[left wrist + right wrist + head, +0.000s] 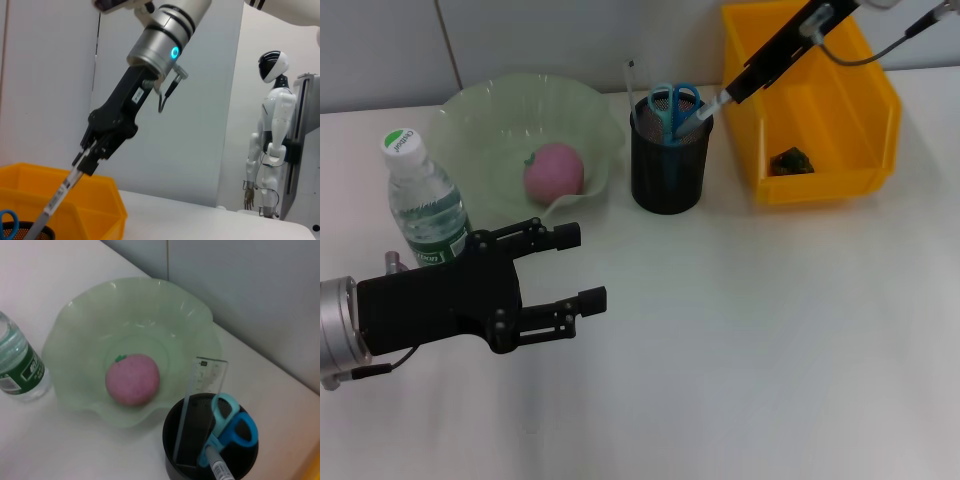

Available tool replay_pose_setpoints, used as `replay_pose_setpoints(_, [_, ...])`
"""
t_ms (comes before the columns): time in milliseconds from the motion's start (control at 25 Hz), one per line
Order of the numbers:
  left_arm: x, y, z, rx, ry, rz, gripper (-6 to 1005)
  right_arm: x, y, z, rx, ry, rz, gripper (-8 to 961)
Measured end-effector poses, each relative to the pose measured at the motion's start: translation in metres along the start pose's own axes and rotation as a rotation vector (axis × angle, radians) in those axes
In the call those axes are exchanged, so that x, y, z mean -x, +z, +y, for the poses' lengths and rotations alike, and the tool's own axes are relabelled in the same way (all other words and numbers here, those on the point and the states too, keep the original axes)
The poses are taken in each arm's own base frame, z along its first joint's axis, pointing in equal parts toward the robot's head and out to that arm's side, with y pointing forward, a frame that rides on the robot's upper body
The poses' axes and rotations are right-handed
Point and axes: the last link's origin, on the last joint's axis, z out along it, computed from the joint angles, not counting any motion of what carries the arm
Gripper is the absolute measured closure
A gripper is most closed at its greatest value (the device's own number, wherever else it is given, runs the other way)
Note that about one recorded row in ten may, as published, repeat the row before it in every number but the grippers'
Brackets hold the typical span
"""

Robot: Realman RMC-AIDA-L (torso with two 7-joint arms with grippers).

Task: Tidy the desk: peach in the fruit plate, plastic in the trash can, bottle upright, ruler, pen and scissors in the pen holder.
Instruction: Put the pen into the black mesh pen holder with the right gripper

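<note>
The pink peach (554, 170) (132, 379) lies in the pale green fruit plate (480, 110) (75, 330). The bottle (420, 200) (15, 365) stands upright to the plate's left. The black mesh pen holder (670, 175) (172, 435) holds the blue scissors (674, 103) (230, 425) and the clear ruler (631, 85) (197, 405). My right gripper (735, 92) (90, 157) is shut on the pen (705, 112) (57, 200) (220, 470), which slants down with its lower end inside the holder. Dark crumpled plastic (790, 160) lies in the yellow trash can (810, 100) (100, 200). My left gripper (582, 268) hovers open over the desk (770, 330), just in front of the bottle.
The trash can stands directly right of the pen holder, under my right arm. A grey wall runs along the back edge of the desk. A white humanoid robot (272, 135) stands far off in the left wrist view.
</note>
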Motion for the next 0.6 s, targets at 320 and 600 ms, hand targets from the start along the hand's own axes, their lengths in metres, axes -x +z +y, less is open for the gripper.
replay_pose_setpoints(320, [0.000, 0.000, 0.000, -0.002, -0.014, 0.001, 214, 0.007, 0.021, 0.000, -0.020, -0.005, 0.038, 814])
replay_pose_setpoints(600, [0.000, 0.000, 0.000, -0.001, -0.015, 0.003, 214, 0.012, 0.035, 0.007, -0.014, -0.013, 0.045, 814])
